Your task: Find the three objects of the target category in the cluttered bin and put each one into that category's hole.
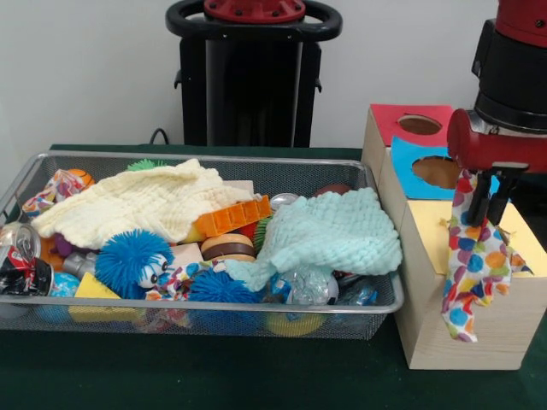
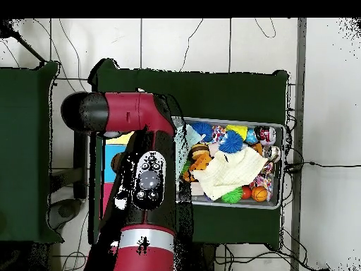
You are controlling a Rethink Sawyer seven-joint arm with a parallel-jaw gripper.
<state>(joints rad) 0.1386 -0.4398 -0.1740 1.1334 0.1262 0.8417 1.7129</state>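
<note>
My gripper (image 1: 492, 207) is at the right, above the yellow top face (image 1: 425, 232) of the nearest wooden box. It is shut on a white polka-dot cloth (image 1: 470, 273), which hangs down over the box's top and front; the hole in the yellow face is hidden behind it. The wire-mesh bin (image 1: 171, 309) stands to the left, full of clutter. A second dotted cloth (image 1: 53, 190) lies at its far left end, and a bit of another (image 1: 177, 278) shows between the blue balls. In the overhead view the arm (image 2: 144, 176) covers the gripper and the boxes, with the bin (image 2: 283, 164) to its right.
A pale yellow knitted cloth (image 1: 141, 205) and a mint-green knitted cloth (image 1: 329, 235) lie on top of the clutter. Blue spiky balls (image 1: 132, 256), an orange block (image 1: 232, 215) and a crushed can (image 1: 19, 256) are among it. The blue-faced cutout (image 1: 436, 171) and the red-faced cutout (image 1: 419, 125) lie behind the yellow face.
</note>
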